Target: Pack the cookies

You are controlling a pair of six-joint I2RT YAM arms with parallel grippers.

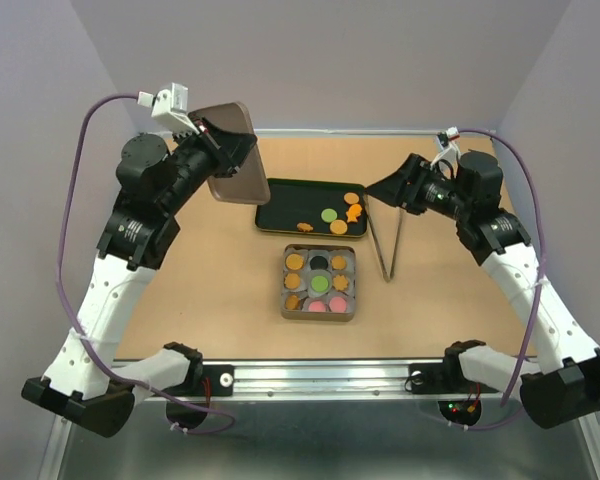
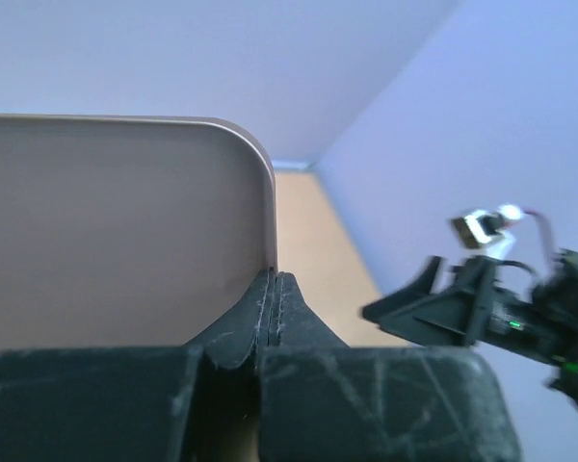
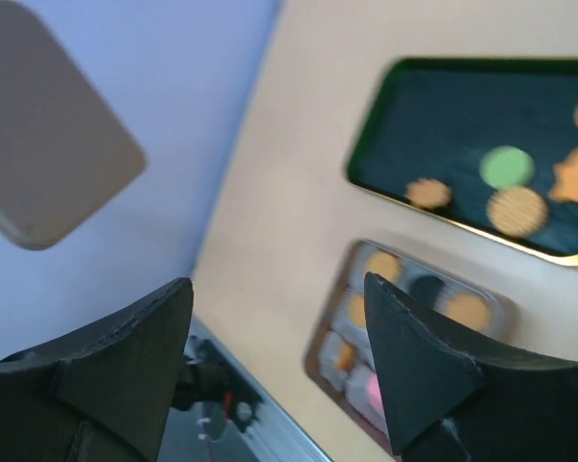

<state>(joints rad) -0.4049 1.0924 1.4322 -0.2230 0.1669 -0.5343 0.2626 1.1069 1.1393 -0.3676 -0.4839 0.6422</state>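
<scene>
My left gripper (image 1: 212,135) is shut on the edge of a tan lid with rounded corners (image 1: 230,150) and holds it upright in the air at the back left; in the left wrist view the fingers (image 2: 273,279) pinch the lid (image 2: 116,221). A silver box (image 1: 283,285) in the middle holds cookies (image 1: 320,284) in its grey compartments. A dark green tray (image 1: 290,200) behind it carries several loose cookies (image 1: 327,214). My right gripper (image 1: 375,188) is open and empty, in the air right of the tray. The right wrist view shows its jaws (image 3: 277,284) apart above the box (image 3: 323,351), with the tray (image 3: 433,115) beyond.
Metal tongs (image 1: 390,245) lie on the table right of the box, below my right gripper. The lid also shows in the right wrist view (image 3: 48,144). Purple walls close the back and sides. The arm bases and a metal rail run along the near edge.
</scene>
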